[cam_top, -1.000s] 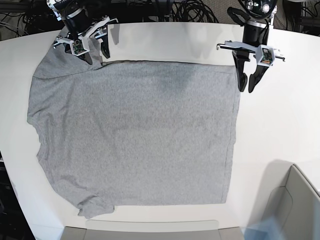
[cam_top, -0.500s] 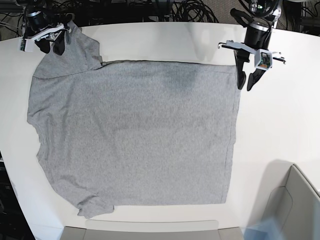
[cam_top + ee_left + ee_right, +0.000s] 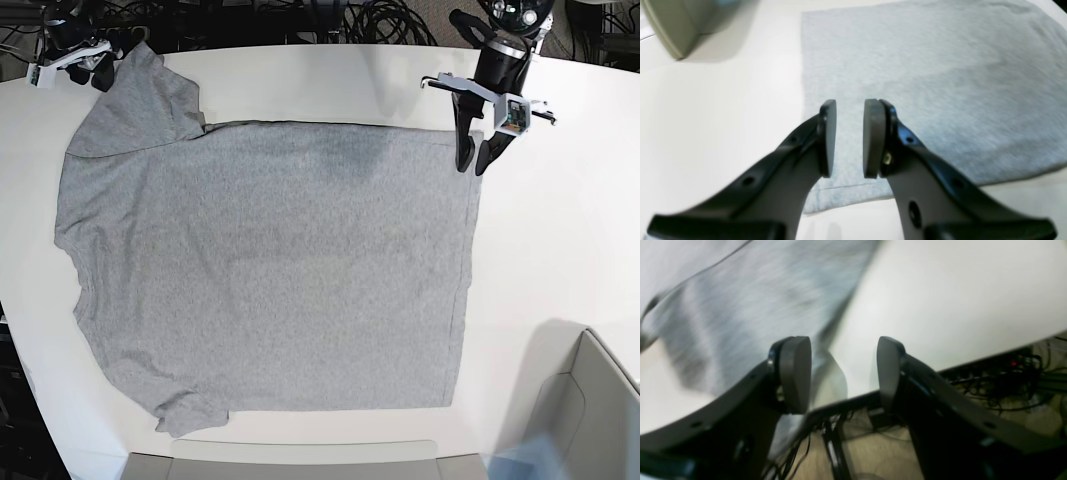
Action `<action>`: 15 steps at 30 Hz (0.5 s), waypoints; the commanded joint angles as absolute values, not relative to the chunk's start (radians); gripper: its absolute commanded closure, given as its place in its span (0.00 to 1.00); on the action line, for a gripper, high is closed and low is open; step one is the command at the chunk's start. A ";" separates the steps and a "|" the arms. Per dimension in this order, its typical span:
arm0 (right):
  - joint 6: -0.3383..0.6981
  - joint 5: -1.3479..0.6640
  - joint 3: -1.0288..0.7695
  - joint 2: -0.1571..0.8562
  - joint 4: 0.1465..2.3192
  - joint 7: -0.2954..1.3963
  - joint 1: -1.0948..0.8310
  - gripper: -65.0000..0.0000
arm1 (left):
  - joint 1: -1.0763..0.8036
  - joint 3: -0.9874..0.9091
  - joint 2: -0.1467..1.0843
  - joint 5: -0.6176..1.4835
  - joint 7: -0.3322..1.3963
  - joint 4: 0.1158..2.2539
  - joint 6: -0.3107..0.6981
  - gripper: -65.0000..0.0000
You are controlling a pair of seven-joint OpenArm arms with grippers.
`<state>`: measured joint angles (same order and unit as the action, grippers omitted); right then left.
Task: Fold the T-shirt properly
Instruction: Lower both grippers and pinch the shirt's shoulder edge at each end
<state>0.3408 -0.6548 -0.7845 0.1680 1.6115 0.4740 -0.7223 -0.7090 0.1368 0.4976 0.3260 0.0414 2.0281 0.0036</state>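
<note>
Left jaws apart above T-shirt corner

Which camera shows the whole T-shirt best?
The base view: the whole T-shirt lies spread flat there. The left wrist view shows a large part of it under the left gripper; the right wrist view shows a blurred sleeve.

Left gripper fingers slightly parted, pointing down; right gripper parted, empty, at far edge.
</note>
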 commanded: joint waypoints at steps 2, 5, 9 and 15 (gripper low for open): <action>0.355 -0.667 -0.785 0.202 1.612 0.466 -0.728 0.51 | -0.711 0.134 0.489 0.325 0.013 2.045 -0.001 0.77; 0.355 -0.713 -0.762 0.214 1.604 0.466 -0.728 0.51 | -0.711 0.134 0.484 0.325 0.013 2.045 -0.001 0.77; 0.355 -0.723 -0.694 0.217 1.600 0.466 -0.728 0.51 | -0.711 0.134 0.473 0.325 0.013 2.045 -0.001 0.77; 0.355 -0.723 -0.565 0.191 1.604 0.466 -0.730 0.51 | -0.713 0.134 0.472 0.325 0.013 2.045 -0.001 0.77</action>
<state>0.3588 -0.7425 -0.5697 0.1913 1.6051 0.4126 -0.7151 -0.7094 0.1368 0.4675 0.3264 0.0425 2.0281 -0.0002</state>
